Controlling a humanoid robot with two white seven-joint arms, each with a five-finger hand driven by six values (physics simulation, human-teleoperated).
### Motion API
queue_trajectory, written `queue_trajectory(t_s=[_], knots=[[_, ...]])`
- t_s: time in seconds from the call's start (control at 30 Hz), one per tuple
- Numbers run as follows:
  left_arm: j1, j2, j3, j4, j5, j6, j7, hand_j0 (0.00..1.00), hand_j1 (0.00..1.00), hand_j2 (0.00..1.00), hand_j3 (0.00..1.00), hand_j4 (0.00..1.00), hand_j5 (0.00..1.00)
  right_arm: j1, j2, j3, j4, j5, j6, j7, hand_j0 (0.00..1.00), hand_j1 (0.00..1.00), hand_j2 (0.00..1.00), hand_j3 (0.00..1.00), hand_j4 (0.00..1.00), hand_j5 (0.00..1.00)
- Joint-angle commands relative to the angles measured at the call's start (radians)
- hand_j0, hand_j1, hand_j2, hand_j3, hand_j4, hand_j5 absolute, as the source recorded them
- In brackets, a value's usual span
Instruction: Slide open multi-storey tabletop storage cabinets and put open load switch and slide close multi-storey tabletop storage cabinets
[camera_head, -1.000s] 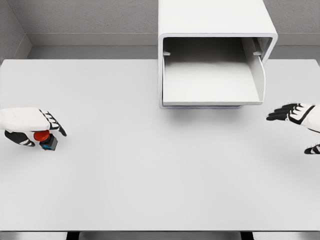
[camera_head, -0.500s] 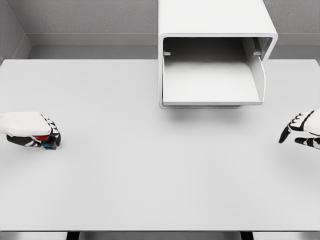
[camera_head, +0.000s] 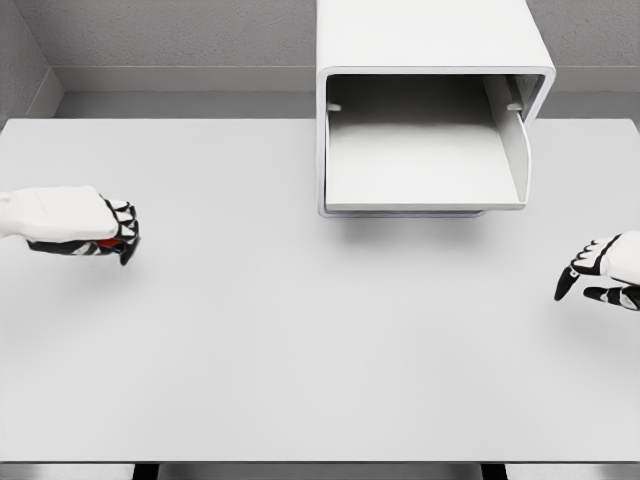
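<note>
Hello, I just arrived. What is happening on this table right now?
A simulated humanoid robot is putting a small switch into a tabletop cabinet. Its left hand is closed around the switch, of which only a bit of red shows between the fingers, at the table's left side. The cabinet at the back has its drawer slid open, with nothing seen in it. The right hand hangs at the right edge, holding nothing.

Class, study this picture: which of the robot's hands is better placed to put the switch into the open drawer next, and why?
The left hand: its fingers are curled round the switch, of which only a red sliver shows. The right hand holds nothing, near the table's right edge. The drawer is open.
</note>
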Motion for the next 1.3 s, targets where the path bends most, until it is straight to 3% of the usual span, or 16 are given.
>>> queue_trajectory(t_s=[0.0,0.23,0.43,0.73,1.0,1.07,1.27], knots=[[-0.001,-0.002,0.001,-0.024,0.045,0.003,0.001,0.33,0.33,0.33,0.33,0.33,0.33,0.000,0.000,0.001,0.000,-0.007,0.003,0.000,0.54,0.54,0.54,0.54,0.54,0.54],[-0.051,-0.024,0.003,-0.032,0.089,0.003,0.001,0.33,0.33,0.33,0.33,0.33,0.33,0.000,0.000,0.001,0.000,-0.007,0.003,0.000,0.56,0.56,0.56,0.56,0.56,0.56],[-0.143,-0.151,0.003,-0.032,0.132,0.003,0.001,0.33,0.33,0.33,0.33,0.33,0.33,0.002,-0.002,0.002,0.000,-0.005,0.003,0.000,0.56,0.56,0.56,0.56,0.56,0.56],[-0.230,-0.238,0.003,-0.030,0.243,0.003,0.001,0.33,0.33,0.33,0.33,0.33,0.33,0.000,-0.002,0.015,0.000,-0.005,0.003,0.000,0.56,0.56,0.56,0.56,0.56,0.56],[-0.297,-0.372,0.004,-0.021,0.269,0.003,0.001,0.34,0.34,0.34,0.34,0.34,0.34,-0.002,-0.002,0.028,0.000,-0.005,0.003,0.000,0.56,0.56,0.56,0.56,0.56,0.56],[-0.308,-0.441,0.003,0.004,0.260,0.003,0.001,0.34,0.34,0.34,0.34,0.34,0.34,-0.003,-0.002,0.028,0.000,-0.005,0.003,0.000,0.56,0.56,0.56,0.56,0.56,0.56],[-0.347,-0.606,-0.006,0.175,0.255,0.003,0.001,0.34,0.34,0.34,0.34,0.34,0.34,-0.009,-0.002,0.028,0.000,-0.005,0.003,0.000,0.56,0.56,0.56,0.56,0.56,0.56]])
